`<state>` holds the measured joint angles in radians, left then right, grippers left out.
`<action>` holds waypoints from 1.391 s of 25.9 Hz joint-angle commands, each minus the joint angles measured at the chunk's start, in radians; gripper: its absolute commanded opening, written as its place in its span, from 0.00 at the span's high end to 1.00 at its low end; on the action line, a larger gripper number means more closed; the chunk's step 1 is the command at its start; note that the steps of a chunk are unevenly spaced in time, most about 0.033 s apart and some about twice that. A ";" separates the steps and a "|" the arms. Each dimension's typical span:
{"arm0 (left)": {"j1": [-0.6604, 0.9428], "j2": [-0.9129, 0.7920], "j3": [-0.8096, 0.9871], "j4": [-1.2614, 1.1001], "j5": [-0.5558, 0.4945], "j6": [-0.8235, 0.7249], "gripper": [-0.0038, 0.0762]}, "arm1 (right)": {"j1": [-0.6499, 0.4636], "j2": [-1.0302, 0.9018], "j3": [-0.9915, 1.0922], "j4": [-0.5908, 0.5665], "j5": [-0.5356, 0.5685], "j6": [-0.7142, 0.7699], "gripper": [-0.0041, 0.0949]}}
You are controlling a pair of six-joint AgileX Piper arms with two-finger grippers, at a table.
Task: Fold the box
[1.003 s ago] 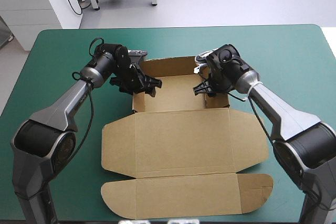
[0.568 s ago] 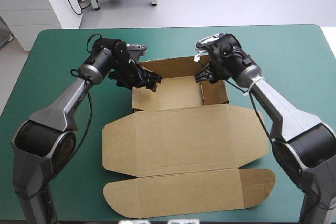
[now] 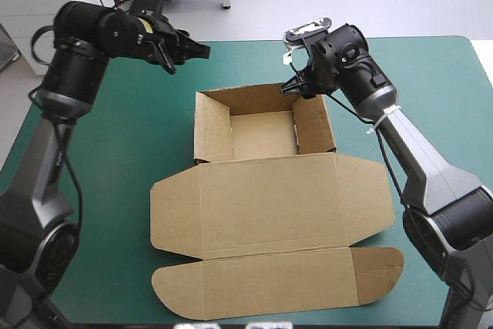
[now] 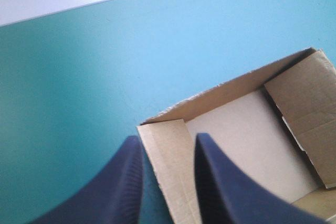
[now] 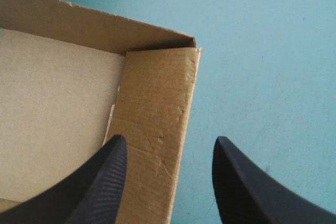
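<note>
The brown box [image 3: 262,135] stands as an open tray in the far middle of the teal-green table, its walls raised. Its lid [image 3: 266,206] lies flat toward the front, ending in a rounded flap [image 3: 277,287]. My left gripper [image 3: 189,55] hangs partly closed and still closing, high above the cover beyond the tray's far left corner, holding nothing. From the left wrist, that gripper [image 4: 165,142] looks down on the tray's corner [image 4: 163,135]. My right gripper [image 3: 297,88] is open over the far right corner. In the right wrist view the gripper [image 5: 168,142] straddles the right wall [image 5: 157,108] without gripping it.
The flat lid and flap cover most of the table's front middle. Bare teal-green cover [image 3: 100,159] lies left of the box, and more [image 3: 439,98] to the right and behind it. The table's far edge [image 3: 254,39] runs just behind the grippers.
My left gripper has let go at the tray's left wall and risen up and back to the far left. The right gripper has drawn back to the far right corner. The walls now stand.
</note>
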<state>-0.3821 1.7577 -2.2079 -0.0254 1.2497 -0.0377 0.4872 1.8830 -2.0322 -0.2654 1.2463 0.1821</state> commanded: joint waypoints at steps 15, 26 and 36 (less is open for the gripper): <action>-0.006 -0.662 0.876 0.067 -0.238 0.038 0.96 | -0.184 0.059 0.095 0.359 0.000 -0.043 0.49; -0.006 -0.973 1.338 0.049 -0.366 0.038 0.96 | -0.184 0.122 0.093 0.366 0.000 -0.066 0.53; -0.006 -1.235 1.639 0.008 -0.366 0.038 0.96 | -0.184 0.123 0.093 0.351 0.000 -0.119 0.97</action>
<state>-0.3821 0.5757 -0.5926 0.0000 0.9383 0.0000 0.3094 2.0655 -1.9125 0.0895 1.2320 0.0803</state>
